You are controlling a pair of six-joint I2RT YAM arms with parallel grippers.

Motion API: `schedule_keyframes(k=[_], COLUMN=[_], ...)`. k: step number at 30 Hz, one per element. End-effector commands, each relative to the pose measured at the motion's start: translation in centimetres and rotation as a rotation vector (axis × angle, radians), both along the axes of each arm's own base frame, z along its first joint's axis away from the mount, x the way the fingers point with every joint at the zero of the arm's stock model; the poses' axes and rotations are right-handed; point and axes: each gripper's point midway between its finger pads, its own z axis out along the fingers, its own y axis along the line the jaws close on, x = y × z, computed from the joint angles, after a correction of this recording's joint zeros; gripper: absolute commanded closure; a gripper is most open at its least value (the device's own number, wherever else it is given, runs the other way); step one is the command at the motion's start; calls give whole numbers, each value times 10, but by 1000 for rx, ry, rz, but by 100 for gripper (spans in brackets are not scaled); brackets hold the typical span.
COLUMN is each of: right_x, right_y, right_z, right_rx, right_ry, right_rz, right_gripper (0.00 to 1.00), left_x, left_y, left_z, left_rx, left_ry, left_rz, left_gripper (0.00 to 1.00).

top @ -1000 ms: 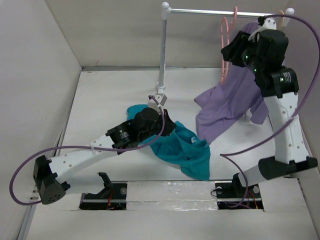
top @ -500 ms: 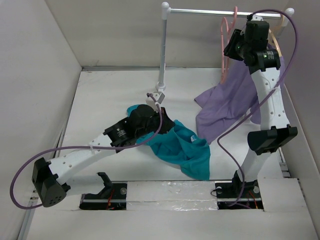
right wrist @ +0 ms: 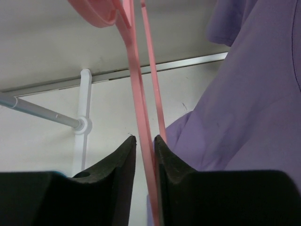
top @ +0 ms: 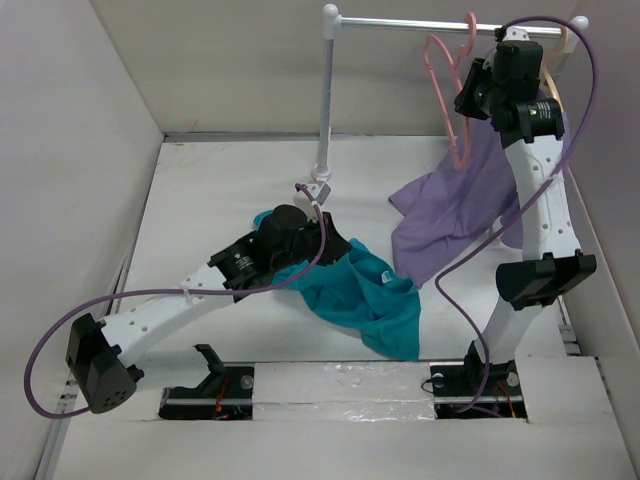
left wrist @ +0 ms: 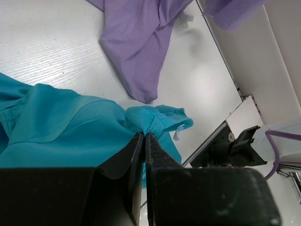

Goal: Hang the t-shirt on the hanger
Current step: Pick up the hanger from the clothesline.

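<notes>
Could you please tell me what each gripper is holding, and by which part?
The left gripper pinches a bunched fold of the teal t-shirt; the right gripper clamps a thin bar of the pink hanger.

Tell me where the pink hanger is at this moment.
The hanger hangs from the rail at the far right of the top external view, above the left part of the lilac t-shirt. The right end effector grips one of its thin bars.

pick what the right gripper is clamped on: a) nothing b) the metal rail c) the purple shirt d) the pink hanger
d: in the right wrist view the right gripper is pinched on a bar of the pink hanger, while the purple shirt hangs off to the side, outside the jaws.
</notes>
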Motion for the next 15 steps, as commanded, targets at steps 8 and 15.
schedule_keyframes(k=[8,15], right_x=[1,0], right_y=[1,4], right_z=[22,37], right_rx=[-68,-55], right_ry=[-72,-126], right_rz=[24,37], right_gripper=[94,100], left_x=[6,12], left_y=[-5,-5], left_z=[19,27], left_rx=[-54,-58], left_ry=[-61,-79], left_rz=[-22,-12], left_gripper=[100,100])
